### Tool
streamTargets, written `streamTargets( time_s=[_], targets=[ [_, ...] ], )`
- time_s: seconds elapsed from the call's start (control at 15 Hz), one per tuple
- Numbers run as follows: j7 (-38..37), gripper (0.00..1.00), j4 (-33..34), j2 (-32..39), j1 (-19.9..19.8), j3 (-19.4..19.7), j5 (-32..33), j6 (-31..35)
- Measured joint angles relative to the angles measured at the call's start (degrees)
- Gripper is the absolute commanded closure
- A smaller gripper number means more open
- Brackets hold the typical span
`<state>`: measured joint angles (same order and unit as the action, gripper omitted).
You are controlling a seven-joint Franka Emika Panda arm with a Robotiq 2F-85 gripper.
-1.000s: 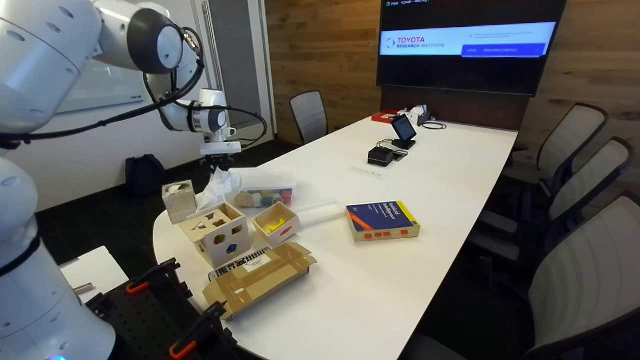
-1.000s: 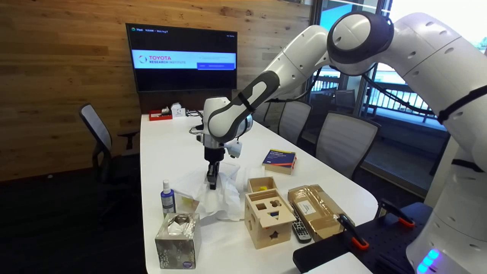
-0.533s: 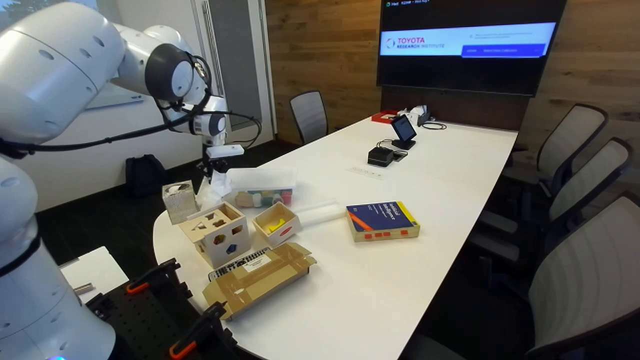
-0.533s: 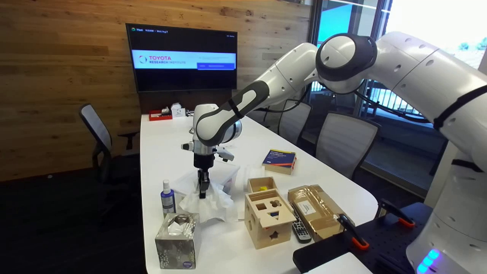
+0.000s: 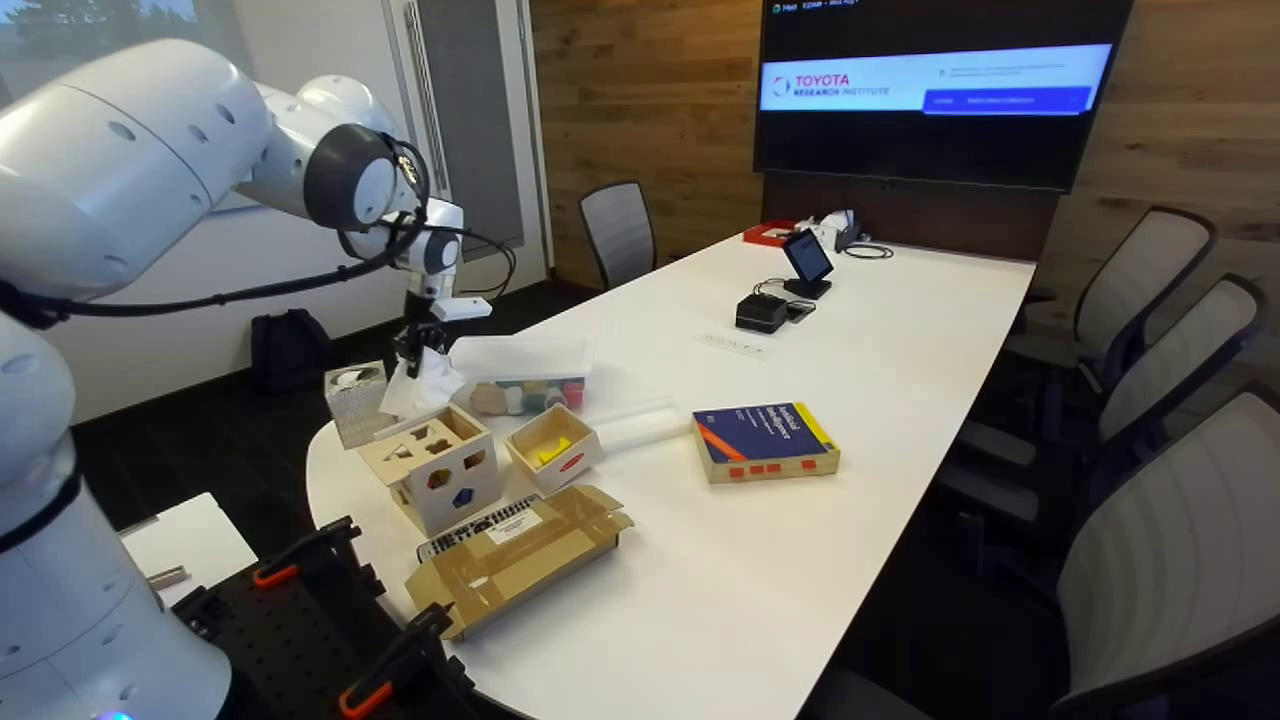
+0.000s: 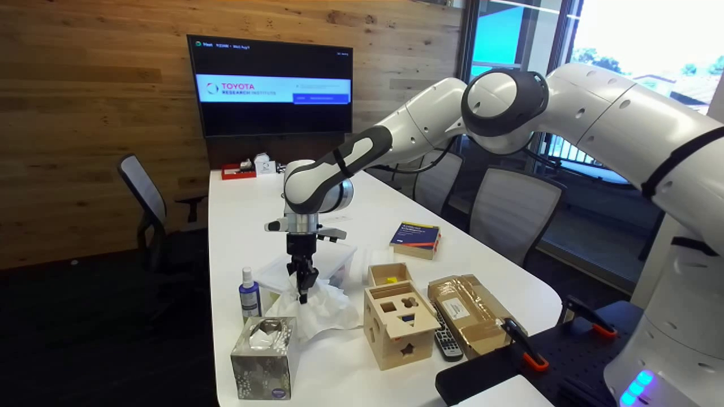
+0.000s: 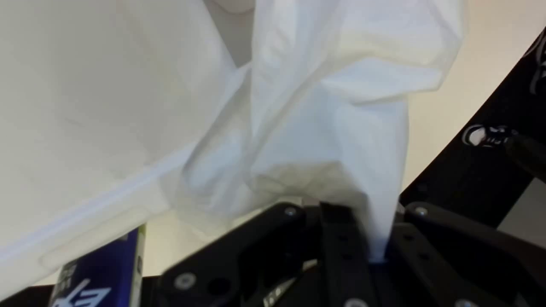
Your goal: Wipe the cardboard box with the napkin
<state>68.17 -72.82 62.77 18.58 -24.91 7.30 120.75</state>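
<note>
The cardboard box (image 5: pixel 535 560) lies flat and tan near the table's end, and it also shows in an exterior view (image 6: pixel 475 322) with a white label and shiny tape. The white napkin (image 6: pixel 331 311) hangs crumpled from my gripper (image 6: pixel 304 295), its lower folds close to the table between the tissue box and the clear bin. In the wrist view the napkin (image 7: pixel 324 106) runs down between the fingers of my gripper (image 7: pixel 367 238), which are shut on it. The gripper (image 5: pixel 415 362) is apart from the cardboard box, with the wooden shape block between. The cardboard box is not recognisable in the wrist view.
The wooden shape block (image 6: pixel 399 330) and a remote (image 6: pixel 447 339) stand beside the cardboard box. A tissue box (image 6: pixel 264 359), spray bottle (image 6: pixel 249 297) and clear bin (image 5: pixel 525 360) surround the napkin. A small wooden tray (image 5: pixel 552 448) and a blue book (image 5: pixel 765 440) are farther off.
My gripper has moved down and toward the tissue box, carrying the napkin. The napkin's folds have shifted and bunched lower. The cardboard box has not moved.
</note>
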Motion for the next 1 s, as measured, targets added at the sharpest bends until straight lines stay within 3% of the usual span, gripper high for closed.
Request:
streamTargets(
  time_s=[0.27,1.0],
  targets=[
    [5.83,1.00,2.46,2.19,-0.03,0.08,-2.10,-4.57],
    [10.34,1.00,5.06,6.36,-0.39,0.74,-6.00,-10.81]
  ],
)
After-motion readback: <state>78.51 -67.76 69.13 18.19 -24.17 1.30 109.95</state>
